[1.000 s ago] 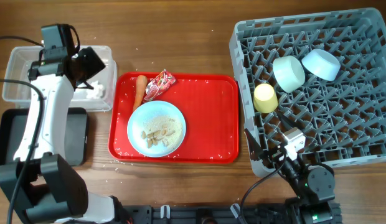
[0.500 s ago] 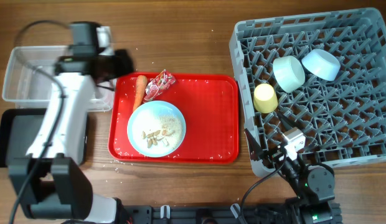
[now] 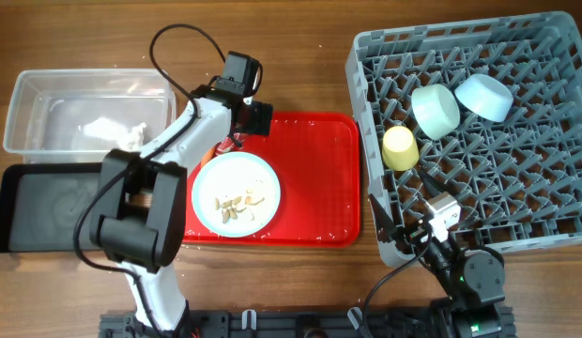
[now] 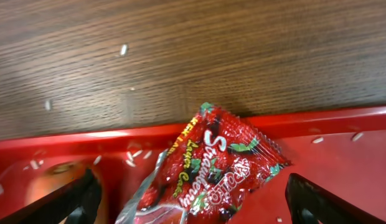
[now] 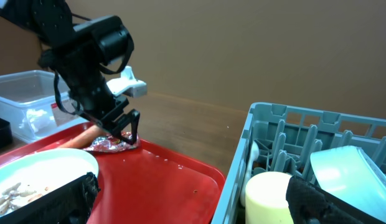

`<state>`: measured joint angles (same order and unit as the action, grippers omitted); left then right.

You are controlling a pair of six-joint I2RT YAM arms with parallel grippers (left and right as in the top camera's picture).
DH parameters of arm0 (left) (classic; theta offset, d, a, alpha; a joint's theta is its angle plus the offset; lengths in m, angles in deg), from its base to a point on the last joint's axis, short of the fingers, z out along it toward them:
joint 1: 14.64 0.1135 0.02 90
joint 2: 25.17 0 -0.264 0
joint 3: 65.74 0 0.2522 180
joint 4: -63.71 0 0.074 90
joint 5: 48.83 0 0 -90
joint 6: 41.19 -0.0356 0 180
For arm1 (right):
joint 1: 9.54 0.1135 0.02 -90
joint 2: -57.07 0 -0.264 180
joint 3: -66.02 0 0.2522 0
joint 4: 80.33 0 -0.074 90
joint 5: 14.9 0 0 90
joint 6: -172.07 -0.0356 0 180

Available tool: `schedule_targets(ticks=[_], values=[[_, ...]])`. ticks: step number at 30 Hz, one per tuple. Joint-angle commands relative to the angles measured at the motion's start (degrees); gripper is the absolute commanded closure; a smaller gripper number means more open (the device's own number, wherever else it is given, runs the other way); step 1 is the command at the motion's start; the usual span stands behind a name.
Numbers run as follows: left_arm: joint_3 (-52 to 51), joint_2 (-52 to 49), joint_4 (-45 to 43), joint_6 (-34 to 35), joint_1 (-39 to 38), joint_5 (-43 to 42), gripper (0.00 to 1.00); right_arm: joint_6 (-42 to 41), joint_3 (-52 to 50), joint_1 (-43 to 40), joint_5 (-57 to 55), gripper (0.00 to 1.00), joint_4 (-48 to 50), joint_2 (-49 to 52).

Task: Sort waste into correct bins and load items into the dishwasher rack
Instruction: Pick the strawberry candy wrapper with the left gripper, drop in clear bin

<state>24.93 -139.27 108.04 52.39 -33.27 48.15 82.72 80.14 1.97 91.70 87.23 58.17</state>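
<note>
1. Left gripper (image 4: 190,190): the jaws are spread wide and hold nothing, with one finger on each side of the wrapper (image 4: 211,165).
2. Wrapper: it lies on the red tray (image 3: 319,178) at the tray's far-left corner, just inside the rim. In the left wrist view its long axis runs diagonally from lower left to upper right. One corner points at the far rim.
3. Carrot (image 5: 80,139): it is on the same tray, just beside the wrapper, and largely hidden by the left arm.
4. Plate (image 3: 211,183): it sits on the tray's left half and carries the food scraps (image 3: 237,202).
5. Clear tub (image 3: 47,89): it stands at the far-left corner of the surface with the tissue (image 3: 111,129) inside. The black tray (image 3: 47,202) is just nearer.
6. Rack (image 3: 516,178): it stands at the right edge and holds a bowl (image 3: 435,110), a second bowl (image 3: 484,97) and the yellow cup (image 3: 400,147).
7. Right gripper (image 5: 193,196): the jaws are wide apart and empty, at the rack's near-left corner.
</note>
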Motion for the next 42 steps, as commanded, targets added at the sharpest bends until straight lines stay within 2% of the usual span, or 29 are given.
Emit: schedule_targets(ticks=[1, 4, 11, 12, 13, 15, 16, 18, 21, 23, 28, 31, 32, 33, 34, 35, 36, 39, 42], values=[[0.3, -1.2, -0.4, -2.3, 0.1, -0.5, 0.11, -0.8, -0.1, -0.3, -0.1, 0.0, 0.1, -0.1], [0.3, -1.3, -0.4, -2.3, 0.1, -2.5, 0.19, -0.8, -0.1, -0.3, -0.1, 0.0, 0.1, -0.1], [0.2, -5.4, -2.4, -2.3, -0.5, -5.0, 0.23, -0.8, -0.1, -0.3, -0.1, 0.0, 0.1, -0.1], [0.3, -5.4, -2.5, -2.3, -0.5, -5.0, 0.31, -0.8, -0.1, -0.3, -0.1, 0.0, 0.1, -0.1], [0.3, -5.4, -2.6, -2.2, -0.5, -5.0, 0.51, -0.8, -0.1, -0.3, -0.1, 0.0, 0.1, -0.1], [0.7, -4.3, -2.1, 0.2, -0.7, -5.0, 0.83, -0.8, -0.1, -0.3, -0.1, 0.0, 0.1, -0.1], [1.4, -3.3, -1.4, 2.2, -0.7, -5.0, 0.93, -0.8, -0.1, -0.3, -0.1, 0.0, 0.1, -0.1], [3.9, 0.2, 1.0, 7.1, -0.5, -5.0, 0.96, -0.8, -0.1, -0.3, -0.1, 0.0, 0.1, -0.1], [6.0, 5.9, 3.5, 9.9, 0.2, -4.1, 0.96, -0.8, -0.1, -0.3, -0.1, 0.0, 0.1, -0.1], [6.2, 11.3, 5.3, 12.4, 2.0, -0.6, 0.96, -0.8, -0.1, -0.3, -0.1, 0.0, 0.1, -0.1], [6.2, 18.3, 17.4, 24.3, 11.6, 14.8, 0.96, -0.8, -0.1, -0.3, -0.1, 0.0, 0.1, -0.1], [4.9, 17.2, 16.1, 30.0, 19.8, 13.4, 0.96, -0.8, -0.1, -0.3, -0.1, 0.0, 0.1, -0.1], [4.5, 16.2, 14.8, 29.9, 21.7, 11.8, 0.85, -0.8, -0.1, -0.3, -0.1, 0.0, 0.1, -0.1], [4.5, 14.7, 13.6, 29.9, 23.6, 10.4, 0.67, -0.8, -0.1, -0.3, -0.1, 0.0, 0.1, -0.1], [4.5, 13.3, 12.4, 29.9, 25.2, 9.9, 0.27, -0.8, -0.1, -0.3, -0.1, 0.0, 0.1, -0.1], [4.5, 12.0, 11.5, 29.6, 26.3, 10.0, 0.06, -0.8, -0.1, -0.3, -0.1, 0.0, 0.1, -0.1], [4.5, 11.5, 10.8, 29.7, 26.9, 9.9, 0.0, -0.8, -0.1, -0.3, -0.1, 0.0, 0.1, -0.1], [5.4, 12.1, 10.2, 26.7, 27.6, 9.7, 0.0, -0.8, -0.1, -0.3, -0.1, 0.0, 0.1, -0.1], [8.7, 16.0, 12.7, 26.5, 26.4, 8.2, 0.0, -0.8, -0.1, -0.3, -0.1, 0.0, 0.1, -0.1]])
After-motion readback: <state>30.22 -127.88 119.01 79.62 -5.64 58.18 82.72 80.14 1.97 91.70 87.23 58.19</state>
